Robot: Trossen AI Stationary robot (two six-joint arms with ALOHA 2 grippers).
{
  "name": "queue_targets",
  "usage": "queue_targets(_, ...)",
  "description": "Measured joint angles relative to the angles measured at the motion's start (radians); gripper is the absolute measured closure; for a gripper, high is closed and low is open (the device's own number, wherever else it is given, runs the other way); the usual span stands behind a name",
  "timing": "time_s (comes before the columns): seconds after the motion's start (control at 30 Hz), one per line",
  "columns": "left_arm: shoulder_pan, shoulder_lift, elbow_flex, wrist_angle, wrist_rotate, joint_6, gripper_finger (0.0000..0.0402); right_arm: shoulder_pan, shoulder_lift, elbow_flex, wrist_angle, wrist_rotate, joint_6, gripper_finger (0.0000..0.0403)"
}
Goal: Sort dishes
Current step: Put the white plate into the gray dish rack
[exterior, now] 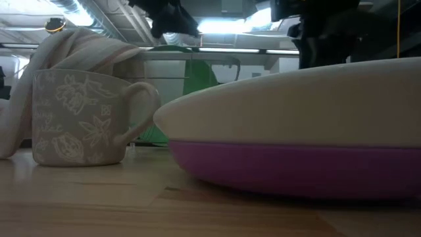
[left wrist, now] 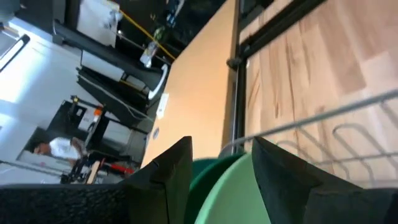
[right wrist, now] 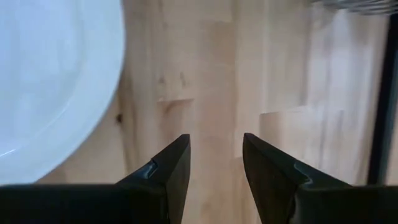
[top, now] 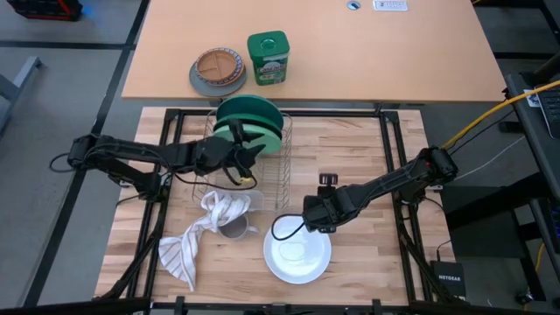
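A teal plate (top: 248,131) and a darker green plate (top: 249,107) stand on edge in the wire rack (top: 271,171). My left gripper (top: 252,156) is open above and in front of the teal plate, with the green plate (left wrist: 202,177) behind. A white plate (top: 297,255) lies on a purple plate (exterior: 296,168) near the table's front. My right gripper (top: 308,220) is open and empty, hovering over the wood just beyond the white plate's far edge (right wrist: 56,81). My left gripper has its fingers (left wrist: 177,168) clear of the teal plate's rim (left wrist: 233,190), reaching in from the table's near left side. They do not touch the plate, which stands on edge in the rack.
A patterned mug (exterior: 79,118) with a striped towel (top: 197,241) beside it sits left of the white plate. On the far table are a tan and grey divided plate (top: 219,72) and a green canister (top: 267,58). Bare wood lies right of the rack.
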State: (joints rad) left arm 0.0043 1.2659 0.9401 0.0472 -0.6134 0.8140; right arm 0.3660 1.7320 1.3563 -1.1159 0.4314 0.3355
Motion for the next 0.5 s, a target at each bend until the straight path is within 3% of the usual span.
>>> queue_targets(0.33,-0.138,0.0,0.0,0.013,0.0,-0.155,0.0245,0.0,0.0,0.0,-0.012,-0.231,-0.093,0.0252)
queue_targets(0.5,-0.204,0.0,0.0,-0.001,0.0,-0.257,0.0251,0.001,0.0,0.0,-0.012,-0.448,-0.108,0.0252)
